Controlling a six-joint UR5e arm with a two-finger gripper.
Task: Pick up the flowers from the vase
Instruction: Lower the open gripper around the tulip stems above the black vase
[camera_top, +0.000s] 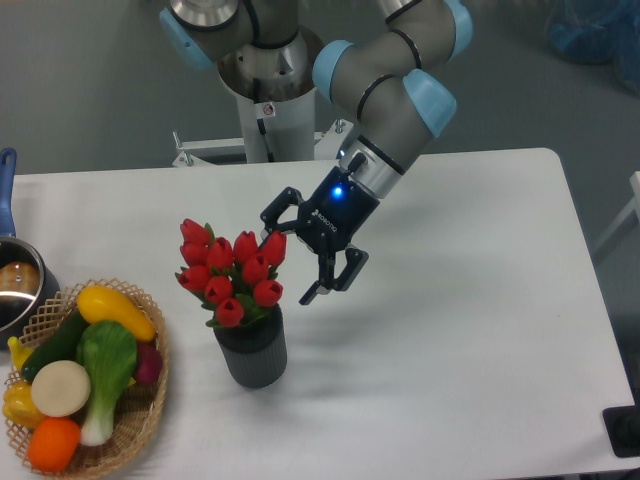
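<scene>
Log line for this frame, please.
phase: approach | gripper: open, empty, beside flowers' right edge | flowers: in vase, untouched | grasp: not yet made

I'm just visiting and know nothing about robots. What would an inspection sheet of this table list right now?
Surface: white table, bare on the right half.
Job's things: red tulip flowers stand upright in the ribbed dark grey vase, not yet gripped.
Clutter: wicker basket of vegetables at the front left; steel pot with a blue handle at the left edge.
Grippers: gripper open, tilted, just right of the blooms; one finger is close to the top right tulip, contact unclear.
Cables: nothing seen.
Surroundings: grey floor; robot base pedestal behind the table; a blue object at the top right, unclear what.
</scene>
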